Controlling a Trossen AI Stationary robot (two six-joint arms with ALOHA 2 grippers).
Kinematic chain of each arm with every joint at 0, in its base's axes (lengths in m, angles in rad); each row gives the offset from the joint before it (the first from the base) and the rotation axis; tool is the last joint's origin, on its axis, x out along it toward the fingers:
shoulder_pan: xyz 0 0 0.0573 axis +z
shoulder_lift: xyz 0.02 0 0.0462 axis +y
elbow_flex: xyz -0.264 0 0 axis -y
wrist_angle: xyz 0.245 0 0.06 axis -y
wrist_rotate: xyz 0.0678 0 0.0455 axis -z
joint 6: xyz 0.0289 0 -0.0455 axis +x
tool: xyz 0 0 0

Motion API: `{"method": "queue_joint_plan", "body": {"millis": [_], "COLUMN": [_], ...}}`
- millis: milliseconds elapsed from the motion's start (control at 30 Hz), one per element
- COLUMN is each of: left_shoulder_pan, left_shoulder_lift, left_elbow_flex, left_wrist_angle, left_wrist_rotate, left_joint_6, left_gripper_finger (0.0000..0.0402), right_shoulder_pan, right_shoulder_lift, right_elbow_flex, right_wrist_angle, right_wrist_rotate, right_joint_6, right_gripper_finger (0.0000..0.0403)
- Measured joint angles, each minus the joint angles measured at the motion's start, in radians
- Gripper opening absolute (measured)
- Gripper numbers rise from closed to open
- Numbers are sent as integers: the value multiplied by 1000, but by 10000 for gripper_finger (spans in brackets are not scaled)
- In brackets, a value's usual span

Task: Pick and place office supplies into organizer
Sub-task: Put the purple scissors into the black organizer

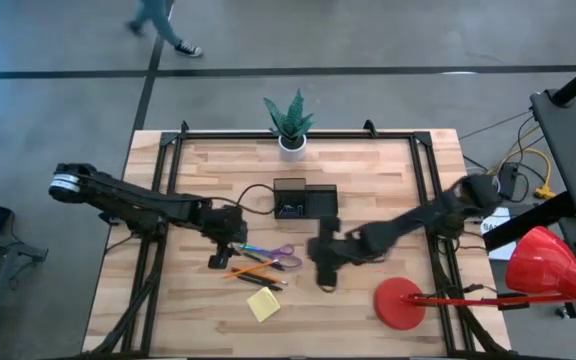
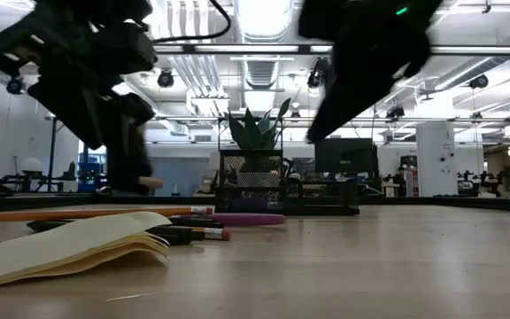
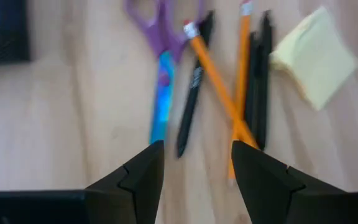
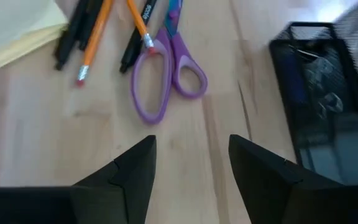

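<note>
A pale wooden table (image 1: 368,180) in an open workshop carries the black mesh organizer (image 1: 304,200) near its far middle, with the supplies loose in front of it. The left gripper (image 3: 194,177) hovers with jaws parted and empty; just ahead of them lie the purple-handled scissors (image 3: 160,74), crossed pencils (image 3: 219,81), dark pens (image 3: 260,87) and yellow sticky-note pad (image 3: 316,59). The right gripper (image 4: 191,168) also hangs open and empty, scissors ahead and organizer off to one side. This looks like the approach to a pick; next the right jaws should drop astride one item.
</note>
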Motion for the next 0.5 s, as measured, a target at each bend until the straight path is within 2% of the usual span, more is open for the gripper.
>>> {"method": "queue_joint_plan", "body": {"millis": [100, 267, 500], "left_shoulder_pan": [-19, -40, -62], "left_shoulder_lift": [-44, -117, -228], "left_elbow_flex": [-11, -36, -77], "left_wrist_angle": [5, 1, -6], "left_wrist_rotate": [-71, -122, -150], "left_joint_6": [-55, -144, -196], "left_gripper_finger": [173, 173, 173], "right_shoulder_pan": [-35, -54, -81], "right_shoulder_lift": [100, 238, 342], "right_elbow_flex": [84, 216, 293], "right_wrist_angle": [0, -6, -28], "right_wrist_rotate": [-59, -92, -163], "right_joint_6": [-63, -141, -122], "right_gripper_finger": [192, 192, 192]}}
